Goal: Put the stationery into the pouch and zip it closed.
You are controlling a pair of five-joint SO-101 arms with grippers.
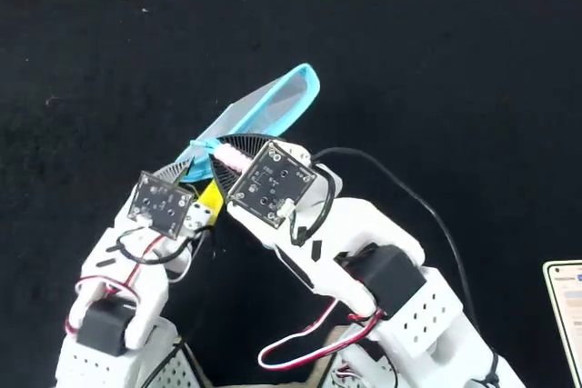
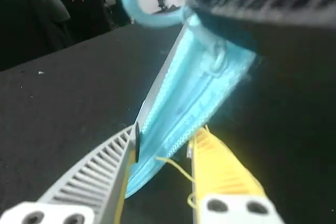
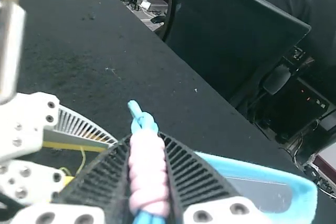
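A light blue pouch (image 1: 273, 102) with a clear window is held at an angle above the black table (image 1: 436, 88). My left gripper (image 1: 195, 174) is part open around its near end: in the left wrist view the pouch (image 2: 184, 103) sits between the grey finger (image 2: 100, 177) and the yellow finger (image 2: 220, 166). My right gripper (image 3: 146, 140) is shut on the pink zipper pull (image 3: 148, 166), whose blue loop sticks out past the black fingers. Beyond it lies the pouch (image 3: 262, 184). In the high view the right gripper (image 1: 227, 154) is just beside the left one.
A phone with a lit screen lies at the table's right edge. A dark chair (image 3: 226, 35) stands beyond the table. Open black tabletop surrounds the pouch on the far and right sides.
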